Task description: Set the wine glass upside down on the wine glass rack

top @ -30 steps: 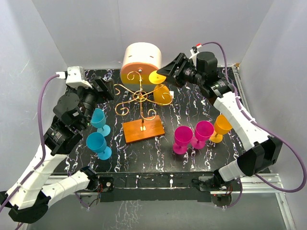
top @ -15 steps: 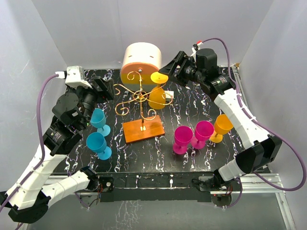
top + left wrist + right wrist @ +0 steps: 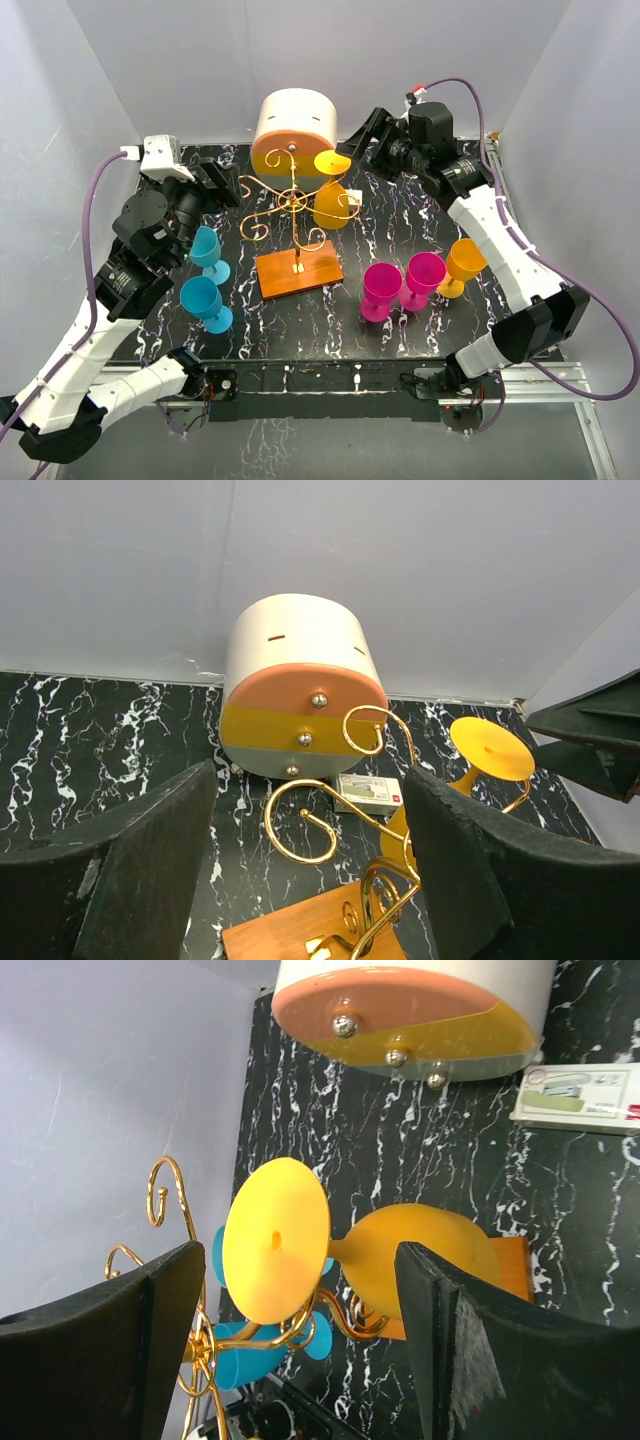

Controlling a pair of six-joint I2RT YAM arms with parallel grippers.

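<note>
**Glass hanging on the rack, right hand gaping around its foot**

Top view: the glass [image 3: 332, 203] is hanging bowl-down at 3 o'clock of the rack [image 3: 293, 203] post, foot uppermost. A scroll arm seems to be carrying it by the stem, with the foot keeping it from slipping through. The right hand [image 3: 355, 140] is hovering at 1 o'clock, just beside that foot, with its fingers spread. The left hand [image 3: 215, 185] is waiting at 9 o'clock, well apart from the wire and probably parked out of the way.

Left wrist: this hand [image 3: 310, 775] is gaping wide and gripping nothing. It is framing the rack [image 3: 345, 810], with the drum [image 3: 295, 690] behind at 12 o'clock. The glass's foot [image 3: 490, 748] is peeking in at 3 o'clock. A small card [image 3: 368, 790] is lying beside the drum, hard to pick out from above.

Right wrist: the hand [image 3: 300, 1250] is standing open with the glass [image 3: 370, 1250] foot between its fingers, apparently touching neither. Here the stem is showing between foot and bowl. The placing looks done, and backing away will call for clearing the foot.
</note>
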